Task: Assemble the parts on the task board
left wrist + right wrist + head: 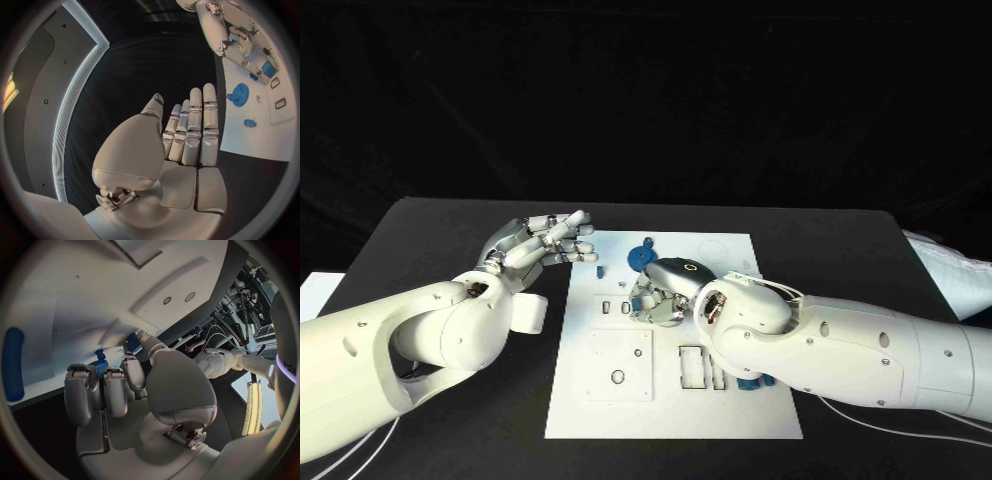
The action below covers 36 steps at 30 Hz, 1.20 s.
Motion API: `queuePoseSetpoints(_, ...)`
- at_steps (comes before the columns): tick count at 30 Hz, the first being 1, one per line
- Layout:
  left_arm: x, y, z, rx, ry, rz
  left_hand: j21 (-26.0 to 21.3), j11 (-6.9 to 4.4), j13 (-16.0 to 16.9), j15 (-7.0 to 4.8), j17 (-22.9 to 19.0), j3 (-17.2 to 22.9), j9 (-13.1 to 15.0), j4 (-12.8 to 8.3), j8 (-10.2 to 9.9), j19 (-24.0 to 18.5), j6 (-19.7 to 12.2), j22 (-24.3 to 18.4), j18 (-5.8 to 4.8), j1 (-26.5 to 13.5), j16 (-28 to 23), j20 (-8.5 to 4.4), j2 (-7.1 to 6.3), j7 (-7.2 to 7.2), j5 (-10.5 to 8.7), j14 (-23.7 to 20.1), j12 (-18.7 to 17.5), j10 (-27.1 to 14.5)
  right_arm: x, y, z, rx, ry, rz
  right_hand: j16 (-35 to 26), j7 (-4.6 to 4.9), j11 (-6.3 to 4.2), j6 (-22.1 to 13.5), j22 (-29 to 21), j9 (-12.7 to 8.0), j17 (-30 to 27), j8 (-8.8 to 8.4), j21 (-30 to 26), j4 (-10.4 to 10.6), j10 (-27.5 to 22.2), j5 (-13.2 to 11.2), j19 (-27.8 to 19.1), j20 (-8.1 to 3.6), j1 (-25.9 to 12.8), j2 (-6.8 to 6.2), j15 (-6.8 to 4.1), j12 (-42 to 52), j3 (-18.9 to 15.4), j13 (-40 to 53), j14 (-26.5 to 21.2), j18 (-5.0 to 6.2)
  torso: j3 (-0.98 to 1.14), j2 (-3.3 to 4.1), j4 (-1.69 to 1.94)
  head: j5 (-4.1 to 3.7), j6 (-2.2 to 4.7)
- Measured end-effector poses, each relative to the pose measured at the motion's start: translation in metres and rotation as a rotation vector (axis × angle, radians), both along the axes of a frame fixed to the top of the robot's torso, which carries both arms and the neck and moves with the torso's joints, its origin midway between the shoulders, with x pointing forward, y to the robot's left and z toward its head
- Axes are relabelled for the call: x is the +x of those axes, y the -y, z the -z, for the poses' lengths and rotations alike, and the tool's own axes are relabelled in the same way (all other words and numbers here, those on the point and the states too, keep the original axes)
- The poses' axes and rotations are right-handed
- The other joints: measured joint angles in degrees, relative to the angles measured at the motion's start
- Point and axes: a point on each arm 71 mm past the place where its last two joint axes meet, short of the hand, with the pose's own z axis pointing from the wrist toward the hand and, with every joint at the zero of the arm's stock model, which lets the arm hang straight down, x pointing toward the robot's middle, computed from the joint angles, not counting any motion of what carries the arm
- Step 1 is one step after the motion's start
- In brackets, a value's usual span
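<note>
Right hand (664,290) sits fingers curled down on task board (733,415) center, grip contents unclear, blue gear (640,257) just at its 11 o'clock, left hand (542,240) empty, fingers straight together, off board's 9 o'clock edge.

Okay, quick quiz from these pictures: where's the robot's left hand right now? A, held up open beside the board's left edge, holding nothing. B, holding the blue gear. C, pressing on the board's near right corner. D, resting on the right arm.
A: the left hand is raised with fingers extended and nothing in them, beside the task board, while the blue gear lies apart from it on the board.
</note>
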Motion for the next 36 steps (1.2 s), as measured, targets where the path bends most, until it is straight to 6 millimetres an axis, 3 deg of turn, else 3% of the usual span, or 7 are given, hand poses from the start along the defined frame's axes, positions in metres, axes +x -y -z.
queuePoseSetpoints(14, 0.000, 0.000, 0.000, 0.000, -0.002, 0.001, 0.00, 0.00, 0.00, 0.00, 0.11, 0.00, 0.00, 0.00, 0.00, -0.21, 0.00, 0.06, 0.01, 0.00, 0.00, -0.20, 0.00, 0.00, 0.00, 0.00, 0.00, 0.00, -0.007, 0.002, 0.002, 0.034, 0.009, 0.010, 0.00, 1.55, 1.15, -7.31, -0.01, -0.60, -0.01, -0.50, -0.24, 2.75, -3.58, 0.00, 0.02, 0.86, -0.11, -1.96, 1.35, -4.90, -5.98, -2.20, 0.11, -0.01, 0.01, -0.01, 0.00, -0.07, -0.05)
queuePoseSetpoints(21, 0.002, -0.002, 0.001, 0.003, -0.005, -0.003, 0.51, -0.03, 0.00, -0.03, 0.63, 0.17, 0.00, -0.17, 0.00, -0.20, 0.04, 0.31, 0.00, 0.24, 0.01, -0.20, 0.23, -0.04, 0.00, 0.03, 0.00, 0.03, -0.017, 0.009, -0.017, 0.129, 0.065, 0.018, 0.00, 1.91, 1.36, -8.07, -0.01, -0.55, -0.01, -0.50, -0.24, 3.96, -3.77, 0.00, 0.00, 1.24, 1.23, -2.12, 1.56, -4.22, -7.76, -2.26, -0.09, -0.01, 0.05, -0.04, -0.02, -0.01, -0.07)
queuePoseSetpoints(29, 0.004, -0.004, 0.006, 0.058, -0.044, 0.003, 10.11, -3.59, 2.08, -4.08, 9.44, 0.04, 0.33, 0.00, 0.31, 7.42, 2.81, 5.71, 0.65, -0.36, 10.37, -3.93, 0.83, -2.80, 0.00, 11.68, 3.18, 8.73, -0.019, 0.038, -0.062, 0.236, 0.121, -0.022, 0.00, 1.91, 1.55, -8.07, -0.02, -0.43, -0.02, -0.50, -0.30, 4.03, -3.57, -0.01, 0.00, 1.24, 3.18, -0.60, 1.55, -3.41, -8.14, -1.91, -0.09, 0.00, 0.11, -0.18, -0.09, 0.32, 0.20)
queuePoseSetpoints(31, 0.004, -0.004, 0.009, 0.093, -0.070, 0.012, 14.75, -4.43, 3.68, -4.92, 20.00, 0.12, 0.48, 0.56, 0.70, 8.51, 3.50, 9.62, 0.65, -0.37, 21.79, -4.83, 0.84, -3.49, 0.00, 12.52, 5.05, 10.81, -0.017, 0.048, -0.073, 0.258, 0.115, -0.033, 0.00, 1.92, 1.55, -8.07, -0.02, -0.43, -0.02, -0.50, -0.63, 4.03, -3.57, 0.69, 0.00, 1.24, 4.20, -0.19, 1.55, -3.45, -8.14, -2.21, -0.09, -0.01, 0.15, -0.29, -0.12, 0.43, 0.24)
queuePoseSetpoints(33, 0.005, -0.005, 0.013, 0.150, -0.108, 0.027, 28.51, -5.37, 7.32, -5.60, 39.98, 0.08, 0.76, 1.22, 1.81, 11.06, 4.16, 24.49, -0.95, -0.75, 43.82, -5.48, 1.22, -4.30, 0.00, 12.92, 9.33, 11.90, -0.015, 0.061, -0.087, 0.284, 0.102, -0.038, -0.22, 1.91, 1.72, -8.07, -0.02, -0.43, -0.02, -0.21, -0.63, 3.86, -3.81, 1.00, 0.00, 1.24, 4.58, 0.21, 1.55, -4.09, -8.28, -2.64, -0.09, 0.00, 0.22, -0.48, -0.21, 0.56, 0.14)
queuePoseSetpoints(35, 0.005, -0.005, 0.018, 0.213, -0.144, 0.048, 38.54, -5.87, 12.67, -6.13, 52.11, -0.57, 1.19, 1.86, 3.41, 11.48, 4.09, 35.64, -2.22, -1.83, 57.26, -5.75, 1.21, -4.53, 0.00, 12.78, 15.51, 11.22, -0.013, 0.071, -0.096, 0.309, 0.087, -0.034, -0.22, 1.92, 1.54, -8.07, -0.02, -0.37, -0.03, -0.21, -0.63, 3.62, -3.98, 1.00, 0.00, 1.24, 4.88, 0.50, 1.55, -4.09, -8.04, -2.71, -0.09, 0.00, 0.32, -0.66, -0.32, 0.68, 0.07)
queuePoseSetpoints(36, 0.005, -0.003, 0.020, 0.259, -0.166, 0.068, 41.85, -5.75, 15.20, -6.29, 54.75, -0.97, 1.41, 2.44, 4.20, 11.48, 4.07, 39.39, -2.64, -2.77, 61.04, -5.75, 1.20, -4.54, 0.00, 12.79, 18.40, 10.14, -0.012, 0.079, -0.100, 0.326, 0.076, -0.027, -0.22, 1.88, 1.54, -8.03, -0.02, -0.37, -0.03, -0.20, -0.63, 3.62, -3.98, 1.01, 0.00, 1.24, 5.11, 0.73, 1.55, -4.08, -8.04, -2.71, -0.09, 0.00, 0.38, -0.78, -0.41, 0.78, 0.00)
